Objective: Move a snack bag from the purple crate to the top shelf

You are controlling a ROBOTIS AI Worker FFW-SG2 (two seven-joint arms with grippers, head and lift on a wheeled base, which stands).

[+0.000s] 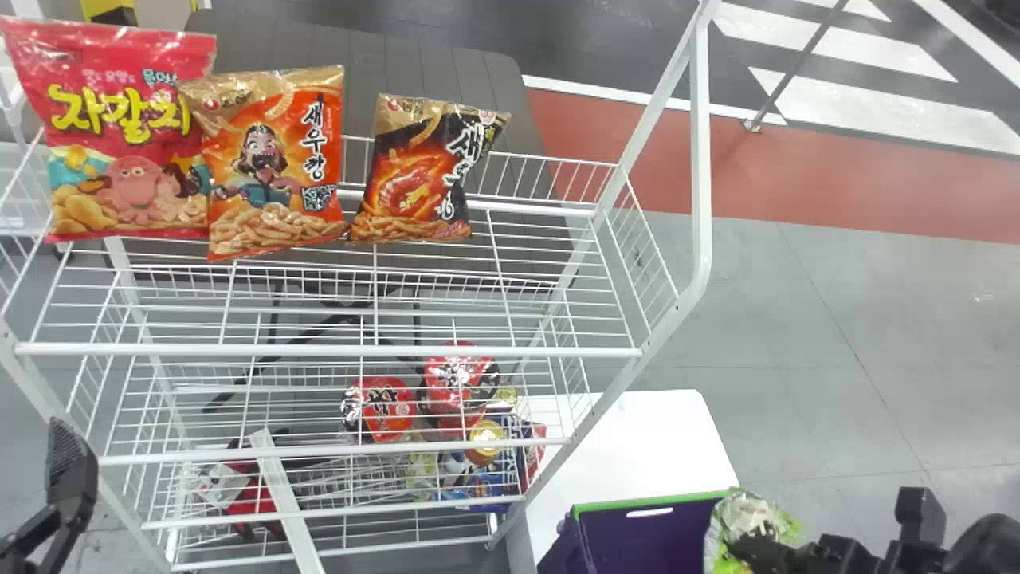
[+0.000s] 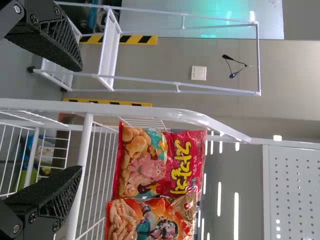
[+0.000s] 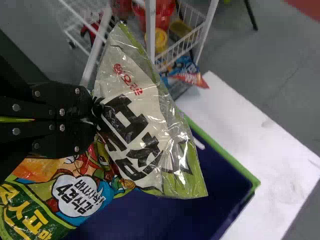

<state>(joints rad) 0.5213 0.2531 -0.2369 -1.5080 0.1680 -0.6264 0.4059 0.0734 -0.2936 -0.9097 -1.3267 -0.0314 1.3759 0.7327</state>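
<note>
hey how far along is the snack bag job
Picking up looks done: the right gripper is shut on a green-and-white snack bag. That bag is in hand at the purple crate. Left to do, it seems: raise it to the top shelf, where three bags stand, and release it.

White table, red tubs, dark table, red floor strip

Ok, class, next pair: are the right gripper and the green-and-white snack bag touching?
Touching. The right wrist view shows it: the right gripper is shut on the green-and-white snack bag, whose film bunches at the fingertips.
</note>
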